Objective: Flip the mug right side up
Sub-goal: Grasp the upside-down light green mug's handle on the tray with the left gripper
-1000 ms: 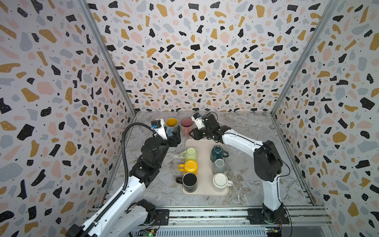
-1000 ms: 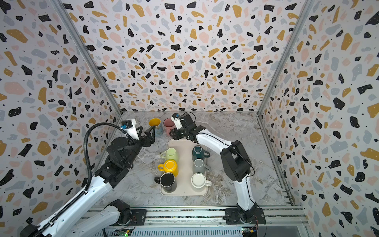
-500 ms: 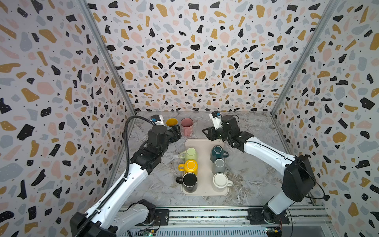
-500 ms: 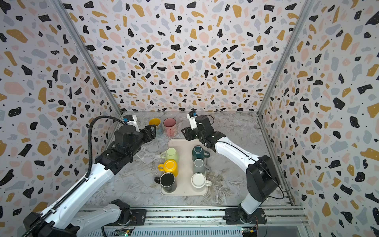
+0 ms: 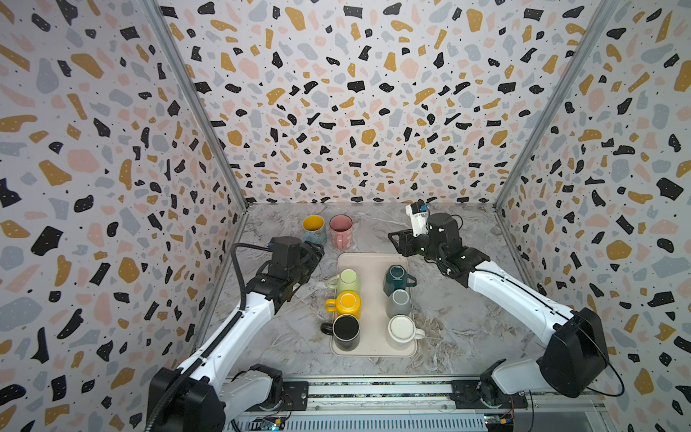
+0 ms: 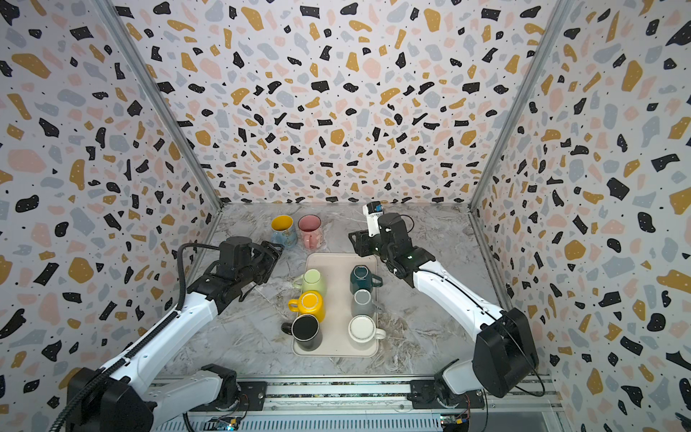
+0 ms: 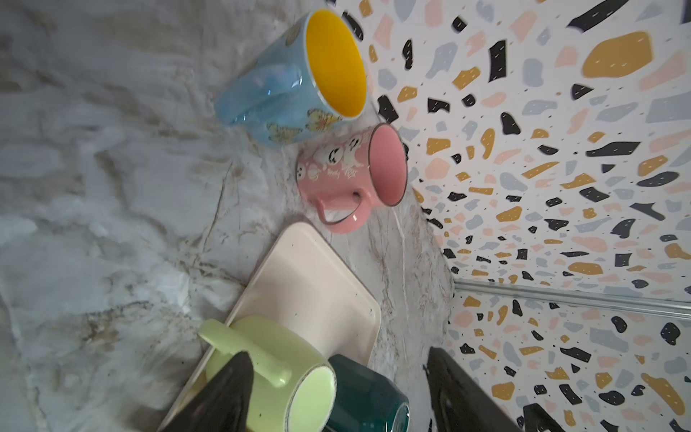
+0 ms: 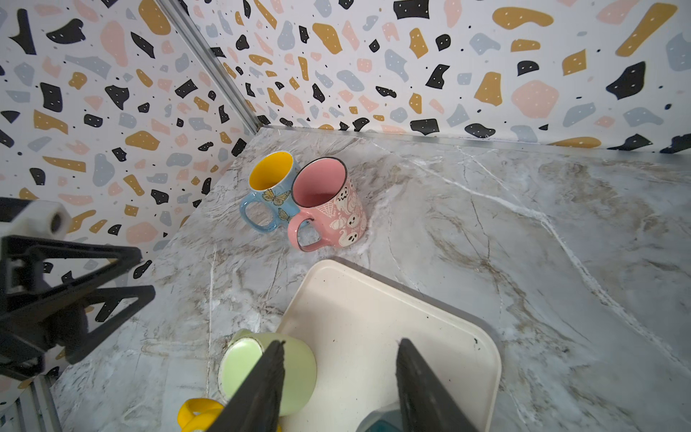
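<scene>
Both arms back off the rear mugs; pink mug (image 5: pixel 341 232) upright, just beside blue mug (image 5: pixel 314 230); left gripper (image 5: pixel 317 249) jaws spread, empty; right gripper (image 5: pixel 396 241) likewise, near tray (image 5: pixel 374 262).

The blue mug (image 5: pixel 313 229) has butterflies and a yellow inside; the pink mug (image 5: pixel 341 232) bears white ghosts. The speckled cream tray (image 5: pixel 374 262) carries a pale green mug (image 5: pixel 347 280), yellow mug (image 5: pixel 347 303), black mug (image 5: pixel 346 331), teal mug (image 5: pixel 396 278), grey mug (image 5: pixel 399 302) and white mug (image 5: pixel 402 331). The tabletop (image 5: pixel 467 318) is marbled grey, the walls (image 5: pixel 355 112) terrazzo
</scene>
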### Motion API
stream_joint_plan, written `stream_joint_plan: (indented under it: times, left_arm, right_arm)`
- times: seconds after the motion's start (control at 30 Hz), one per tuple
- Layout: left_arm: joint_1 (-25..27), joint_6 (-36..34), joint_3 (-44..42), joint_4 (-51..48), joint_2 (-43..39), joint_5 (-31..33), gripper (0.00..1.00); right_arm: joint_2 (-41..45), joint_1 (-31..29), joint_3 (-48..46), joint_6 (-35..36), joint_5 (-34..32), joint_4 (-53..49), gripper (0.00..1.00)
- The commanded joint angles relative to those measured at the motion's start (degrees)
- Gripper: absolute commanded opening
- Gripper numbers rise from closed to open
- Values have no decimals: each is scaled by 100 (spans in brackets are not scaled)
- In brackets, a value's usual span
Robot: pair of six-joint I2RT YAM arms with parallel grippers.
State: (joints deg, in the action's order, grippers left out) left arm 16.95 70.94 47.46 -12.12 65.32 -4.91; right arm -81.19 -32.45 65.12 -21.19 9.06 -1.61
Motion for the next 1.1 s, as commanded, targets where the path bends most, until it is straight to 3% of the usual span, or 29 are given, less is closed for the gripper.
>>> stream_joint_plan:
  times: [0.0,0.3,0.67,1.07]
  left_arm:
    - [-53,802,-53,240,234,-759,74]
    - [-67,1496,-271,86,946,-1481,74]
    - [-69,2950,-1163,1446,1292,-1943,66]
    - [-69,3042,-1038,1654,1698,-1804,64]
  right_arm:
    - [178,62,-41,-72,-104,51,50]
    - [119,177,-69,-88,-78,64,51]
    - [-20,273,-28,-114,7,117,51]
    - [-265,382,72,-114,150,164,51]
